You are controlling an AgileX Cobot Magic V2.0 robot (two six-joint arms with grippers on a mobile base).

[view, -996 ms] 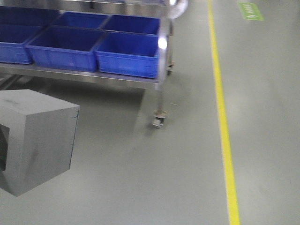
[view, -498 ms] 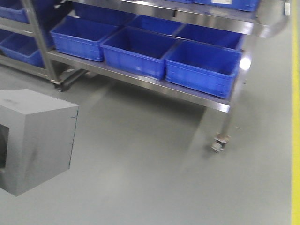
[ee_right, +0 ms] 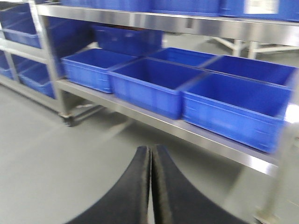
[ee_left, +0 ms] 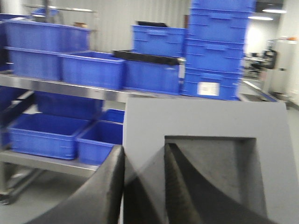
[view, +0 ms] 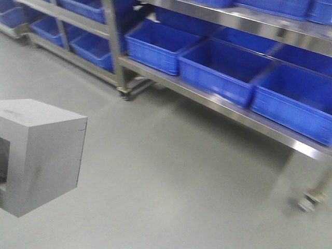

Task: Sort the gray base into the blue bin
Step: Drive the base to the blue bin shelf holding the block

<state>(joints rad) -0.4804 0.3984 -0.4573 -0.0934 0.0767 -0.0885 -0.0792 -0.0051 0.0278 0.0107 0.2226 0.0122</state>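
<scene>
Left wrist view, lower centre: left gripper clamped on the base, one finger outside a side wall and the other inside the square pocket, pinching that wall. In the front view the base sits at lower left, apparently carried above the floor. It looks rigid, matte and not slippery, probably light. A single-wall pinch is off-centre, so the block may swing; the pocket wall is the natural hold. Right wrist view, lower centre: right gripper, fingers pressed together, holding nothing. Beyond, upper frame: steel rack with open blue bins; which one is meant cannot be told.
</scene>
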